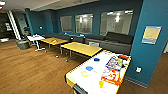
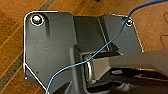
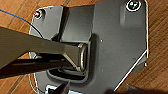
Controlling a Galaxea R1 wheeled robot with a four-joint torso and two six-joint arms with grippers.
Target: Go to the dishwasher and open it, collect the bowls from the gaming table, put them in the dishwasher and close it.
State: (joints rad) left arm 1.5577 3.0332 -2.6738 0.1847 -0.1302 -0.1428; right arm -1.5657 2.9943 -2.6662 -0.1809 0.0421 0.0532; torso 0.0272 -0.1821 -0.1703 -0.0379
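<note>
The gaming table (image 1: 96,75), a long rectangular desk with a white top and a yellow edge, is seen in the head view at the lower right, hard against a teal pillar (image 1: 150,37). Three small round bowls are set on its white surface in a loose line: a black one (image 1: 96,59) farthest from the camera, a blue one (image 1: 89,68) in the middle and a yellow-green one (image 1: 84,73) nearest. Just beside them, toward the pillar, colourful flat board-game boxes (image 1: 113,70) are laid out, and a small yellow cup-like item (image 1: 101,84) is placed near the closer end.

Beyond this desk two plain yellow-topped tables (image 1: 80,48) are lined up along a dark grey bench seat (image 1: 110,42) below a row of interior windows in the teal wall; a small white table (image 1: 35,38) and a dark round stool (image 1: 23,44) are found farther off. The floor (image 1: 30,67) is of warm brown wood planks with a visible grain.

A dark angled bar (image 1: 79,89) of the robot is caught at the lower edge of the head view, just in front of the desk's near corner.

In both wrist views the plank floor is seen around the robot's dark matte plate, with a thin blue cable (image 2: 105,47) draped across it in the left wrist view. Neither end effector's fingers can be made out, so whether each is wide or narrow cannot be told.
</note>
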